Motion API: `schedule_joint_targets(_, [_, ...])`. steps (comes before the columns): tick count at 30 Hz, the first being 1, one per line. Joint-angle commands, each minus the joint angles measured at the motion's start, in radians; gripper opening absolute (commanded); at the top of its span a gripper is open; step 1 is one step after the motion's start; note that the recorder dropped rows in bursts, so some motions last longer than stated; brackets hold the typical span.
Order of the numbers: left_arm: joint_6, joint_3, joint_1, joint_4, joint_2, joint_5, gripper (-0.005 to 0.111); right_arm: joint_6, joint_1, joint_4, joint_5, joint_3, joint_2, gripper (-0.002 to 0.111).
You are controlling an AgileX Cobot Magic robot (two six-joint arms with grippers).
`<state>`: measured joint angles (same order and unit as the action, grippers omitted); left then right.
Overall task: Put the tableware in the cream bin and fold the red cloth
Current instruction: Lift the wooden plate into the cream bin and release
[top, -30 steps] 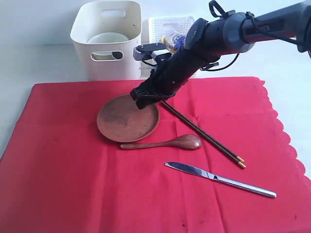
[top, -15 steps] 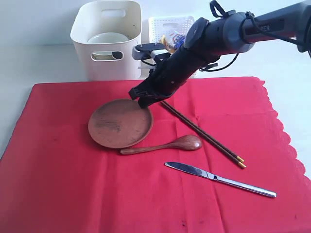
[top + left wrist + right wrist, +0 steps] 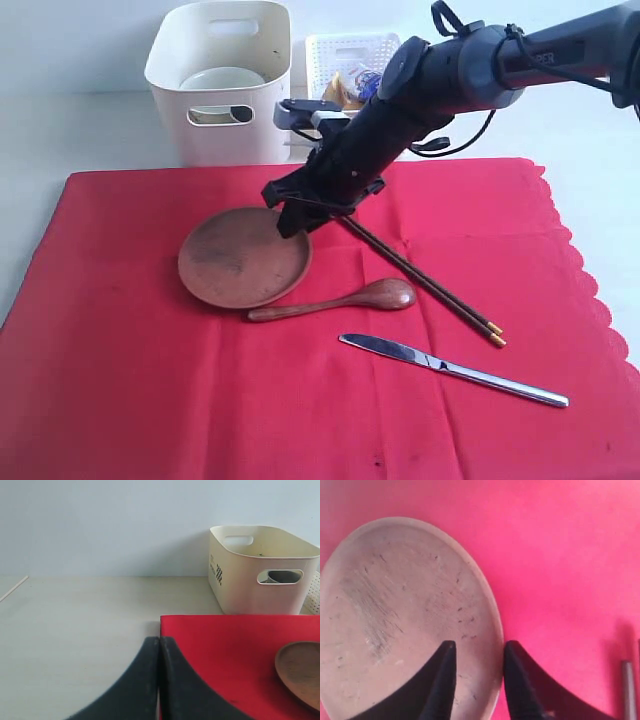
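Observation:
The round wooden plate [image 3: 243, 257] lies on the red cloth [image 3: 130, 380]. My right gripper [image 3: 290, 215] hangs at the plate's far right rim and is open. In the right wrist view, the right gripper [image 3: 477, 645] straddles the rim of the plate [image 3: 395, 605], one finger over the dish and one outside it. The wooden spoon [image 3: 335, 298], the dark chopsticks [image 3: 415, 275] and the steel knife [image 3: 450, 369] lie on the cloth to the right. The pale bowl [image 3: 220, 78] sits in the cream bin [image 3: 222, 125]. The steel cup is not visible. My left gripper [image 3: 159, 642] is shut and empty, by the cloth's corner [image 3: 225, 645].
A white lattice basket [image 3: 350, 50] with small food items stands right of the cream bin, behind my right arm. Bare pale table surrounds the cloth; its scalloped edge [image 3: 585, 270] runs along the right. The left wrist view shows the cream bin [image 3: 250, 575] and plate [image 3: 300, 672].
The plate has slid left across the cloth, away from the chopsticks, with my right gripper at its rim. The gripper still sits at about the same height and its fingers are spread.

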<state>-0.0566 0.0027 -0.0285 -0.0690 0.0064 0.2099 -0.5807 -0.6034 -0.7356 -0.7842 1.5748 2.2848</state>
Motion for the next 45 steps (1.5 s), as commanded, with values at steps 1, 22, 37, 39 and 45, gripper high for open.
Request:
schedule_joint_targets(1, [0.001,-0.003,-0.004,0.002,-0.006,-0.003,0.001,-0.002,-0.002,0.010,-0.026,-0.003,-0.001,0.033])
schedule_joint_targets(22, [0.001,-0.003,-0.004,0.002,-0.006,-0.003,0.001,0.006,-0.002,0.010,-0.056,0.001,0.033,0.000])
schedule_joint_targets(37, [0.001,-0.003,-0.004,0.002,-0.006,-0.003,0.001,0.035,-0.002,-0.147,-0.215,0.155,-0.001,0.000])
schedule_joint_targets(39, [0.001,-0.003,-0.004,0.002,-0.006,-0.003,0.001,0.057,-0.002,-0.147,-0.218,0.169,-0.001,0.000])
schedule_joint_targets(45, [0.001,-0.003,-0.004,0.002,-0.006,-0.003,0.001,0.058,0.016,-0.248,-0.292,0.213,-0.001,0.000])
